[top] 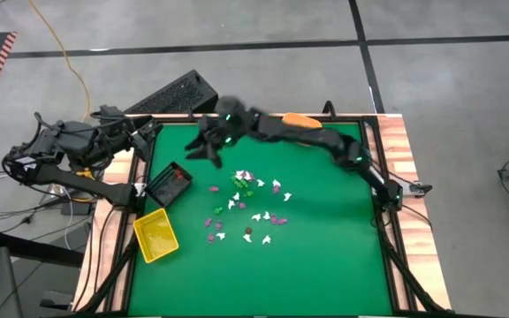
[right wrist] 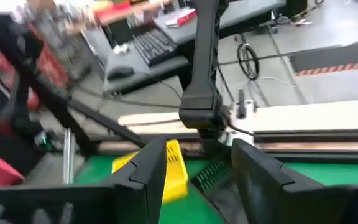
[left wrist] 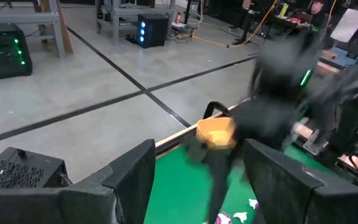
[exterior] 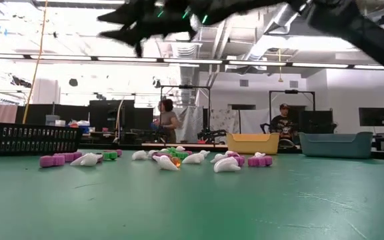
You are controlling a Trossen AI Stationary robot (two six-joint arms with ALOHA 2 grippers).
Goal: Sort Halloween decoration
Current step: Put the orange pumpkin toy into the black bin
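Note:
The Halloween decoration [top: 246, 205] is a loose scatter of tiny white, purple and green trinkets lying on the green mat at the table's middle; the low view shows it as a row [exterior: 179, 159]. My right gripper [top: 201, 148] hangs high above the mat, left of and beyond the scatter, near the black bin [top: 168, 183]. In its wrist view the fingers [right wrist: 197, 149] stand apart with nothing between them. My left gripper [top: 144, 132] waits open off the table's far left corner, its fingers [left wrist: 197, 158] empty.
A yellow bin [top: 155, 236] sits at the near left. An orange bin [top: 300, 119] and a blue bin [exterior: 335, 145] stand at the far edge. A keyboard [top: 170, 95] lies beyond the table. People are in the room behind. Open mat lies right of and nearer than the scatter.

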